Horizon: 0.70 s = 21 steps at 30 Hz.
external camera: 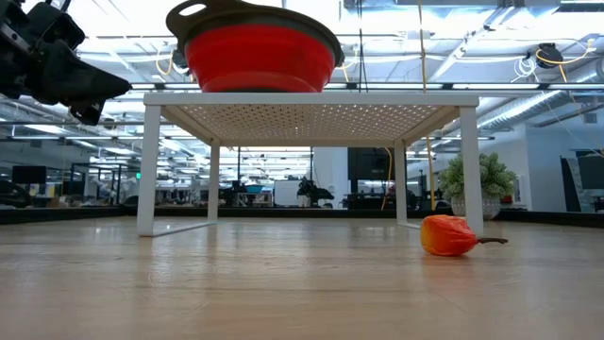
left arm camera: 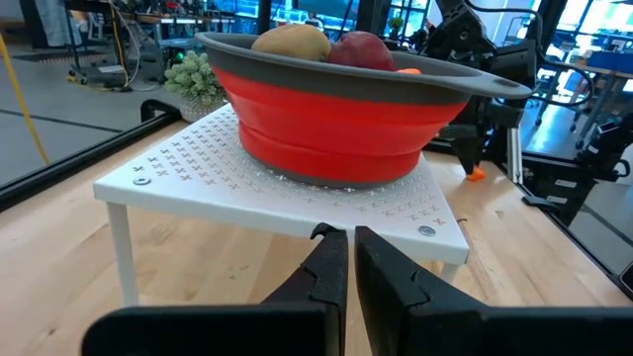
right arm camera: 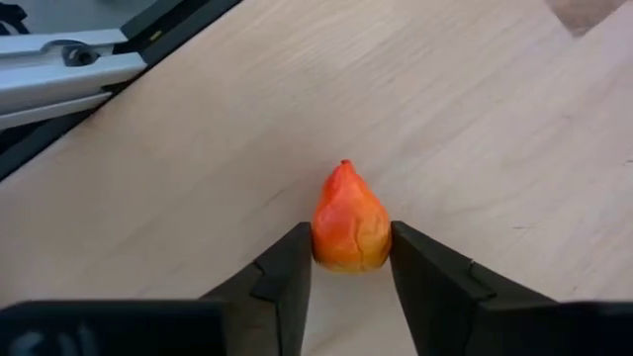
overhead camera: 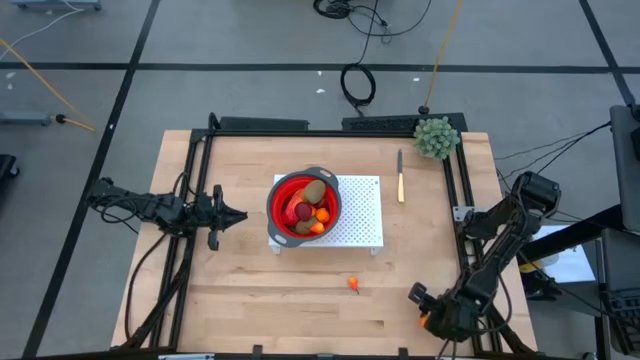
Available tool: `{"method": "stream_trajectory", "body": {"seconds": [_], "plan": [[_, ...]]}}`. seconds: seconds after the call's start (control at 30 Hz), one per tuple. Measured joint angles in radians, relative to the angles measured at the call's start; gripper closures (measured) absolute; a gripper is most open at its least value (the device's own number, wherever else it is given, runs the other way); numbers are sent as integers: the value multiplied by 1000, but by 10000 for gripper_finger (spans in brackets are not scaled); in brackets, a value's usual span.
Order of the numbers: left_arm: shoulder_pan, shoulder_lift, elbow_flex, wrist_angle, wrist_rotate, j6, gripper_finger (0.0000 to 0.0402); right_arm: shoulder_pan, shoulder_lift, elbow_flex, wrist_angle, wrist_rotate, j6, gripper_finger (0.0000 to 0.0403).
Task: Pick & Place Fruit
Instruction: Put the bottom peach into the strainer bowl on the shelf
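**benchwatcher:** Looking at the top-down shot, most of the fruit is in the red bowl (overhead camera: pixel 275 205), which stands on the white perforated rack (overhead camera: pixel 362 218) mid-table. I can make out a brown kiwi (overhead camera: pixel 314 192), a dark red ball (overhead camera: pixel 302 211) and some orange bits (overhead camera: pixel 321 216) in there. One orange pear-shaped piece (overhead camera: pixel 353 284) lies alone on the bare wood in front of the rack.

**gripnerd:** Yep, the table-level camera has that piece on its side with a little stem sticking out, and nothing is touching it. So what are the arms doing?

**benchwatcher:** The right gripper (overhead camera: pixel 413 294) is low over the table near the front right corner, aimed at another small orange piece. Its own camera frames the fruit between the two fingertips, with a gap about as wide as the fruit. From above, too, the gripper sits right at it, and the fingers are closing on it.

**gripnerd:** And the left one?

**benchwatcher:** The left gripper (overhead camera: pixel 240 215) is parked just left of the rack, pointing at it, with the fingers pinched together and only a sliver between them, empty. The green bushy ball (overhead camera: pixel 437 137) sits at the back right corner, and the knife (overhead camera: pixel 400 185) lies just right of the rack.
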Motion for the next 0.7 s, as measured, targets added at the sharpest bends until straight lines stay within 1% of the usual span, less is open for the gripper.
{"method": "stream_trajectory", "body": {"seconds": [0.2, 0.37, 0.57, 0.7], "plan": [[0, 0, 0, 0, 0, 0, 380, -24, 0, 0, 9, 0, -4, 290], [0, 0, 0, 0, 0, 0, 380, -62, -2, 0, 81, 4, -4, 302], [0, 0, 0, 1, 1, -20, 380, -130, -26, 0, 186, 107, -21, 306], [0, 0, 0, 7, 1, -49, 380, -190, -42, 0, 308, 138, -68, 306]]}}
